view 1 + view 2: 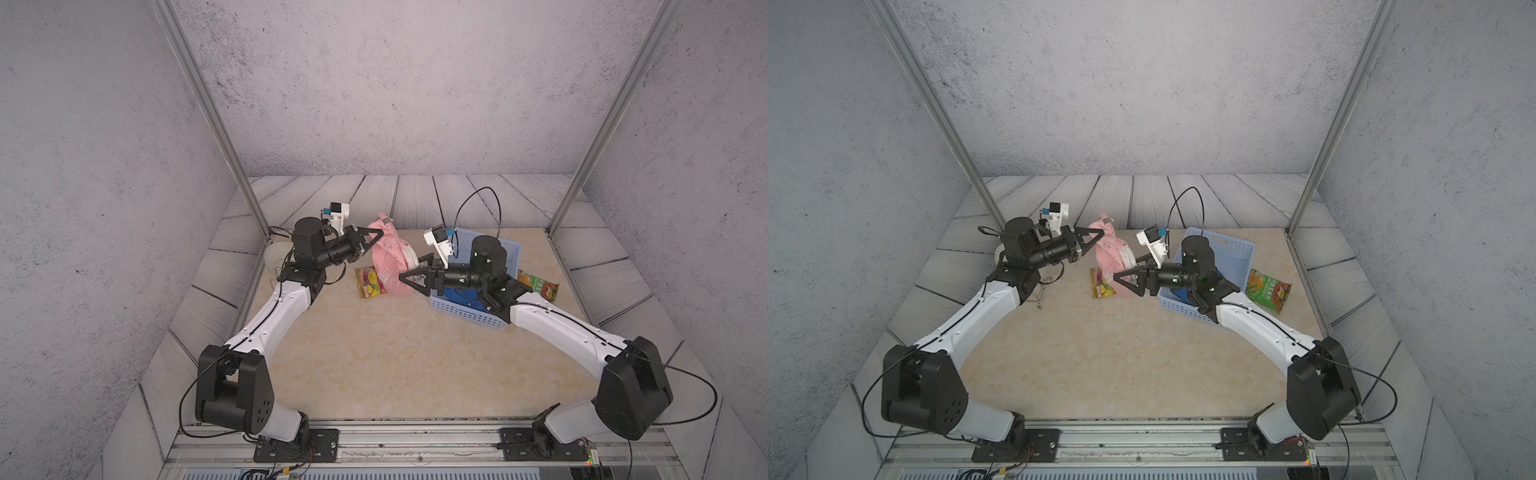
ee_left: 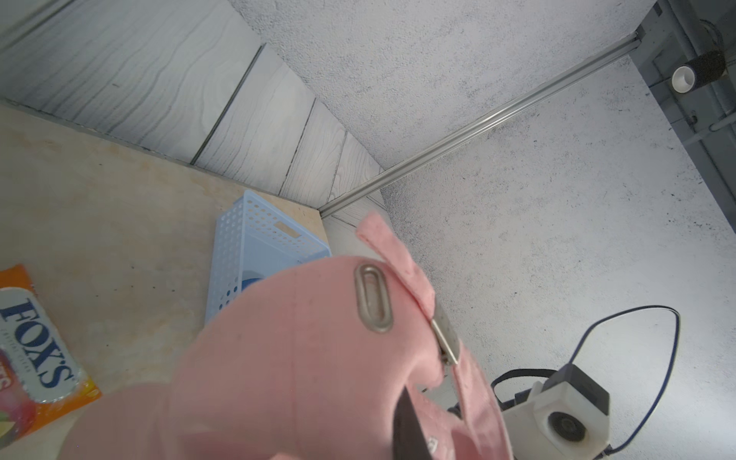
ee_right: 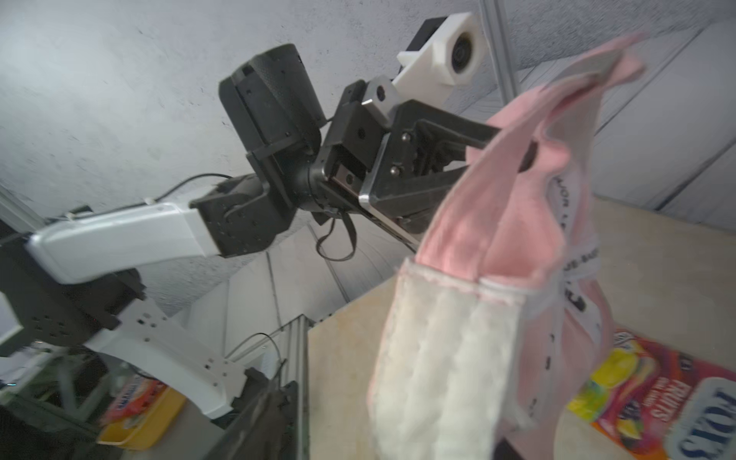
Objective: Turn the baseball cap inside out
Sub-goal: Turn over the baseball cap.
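Left gripper (image 1: 376, 237) clamps pink baseball cap (image 1: 388, 266) | right gripper (image 1: 409, 269) jaws apart beside it | risk: lone pinch may slip, dropping cap

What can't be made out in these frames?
- Left gripper: pinch spot partly covered by cap fabric, wrist views.
- Blue thing in the basket: mostly behind the right arm in both top views, behind the cap in the left wrist view.
- Right gripper: right wrist view blurred, fingers cut by the frame edge.
- White thing behind the left arm: mostly hidden, top views.
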Robot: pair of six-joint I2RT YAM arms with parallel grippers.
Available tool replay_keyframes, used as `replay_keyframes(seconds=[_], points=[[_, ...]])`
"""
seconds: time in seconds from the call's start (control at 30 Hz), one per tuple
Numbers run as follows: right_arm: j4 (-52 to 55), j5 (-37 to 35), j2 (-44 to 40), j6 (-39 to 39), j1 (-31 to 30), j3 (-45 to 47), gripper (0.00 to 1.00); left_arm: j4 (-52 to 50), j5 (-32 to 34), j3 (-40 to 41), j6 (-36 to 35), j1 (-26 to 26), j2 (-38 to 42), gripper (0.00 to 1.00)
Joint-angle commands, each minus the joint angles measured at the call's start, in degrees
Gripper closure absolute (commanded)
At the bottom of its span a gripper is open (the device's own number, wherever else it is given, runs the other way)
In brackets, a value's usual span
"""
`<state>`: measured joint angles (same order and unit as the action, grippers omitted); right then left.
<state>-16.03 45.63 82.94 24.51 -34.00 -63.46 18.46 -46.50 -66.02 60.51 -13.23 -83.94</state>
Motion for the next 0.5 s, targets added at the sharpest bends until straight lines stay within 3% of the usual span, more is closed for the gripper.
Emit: replay_keyframes(seconds=[0.0, 0.07, 0.2, 0.47], points=[[3.89, -14.82, -6.16, -5.87, -0.01, 1.50, 0.10, 2.02, 3.98, 1.82, -0.66, 0.32, 2.86, 1.00], [4.98, -24.86, -8.60, -7.20, -0.23, 2.86, 0.01, 1.12, 6.25, 2.61, -0.28, 0.23, 3.78, 1.00], [4.91, -42.39, -11.95, -11.39, -2.04, 4.95, 0.00, -0.44, 10.87, 3.74, -0.02, -0.25, 5.32, 1.00], [-1.07, -61.07, -10.57, -29.35, -10.79, 3.93, 0.00, -5.12, 16.78, 3.84, 0.34, -1.25, 7.32, 1.00]])
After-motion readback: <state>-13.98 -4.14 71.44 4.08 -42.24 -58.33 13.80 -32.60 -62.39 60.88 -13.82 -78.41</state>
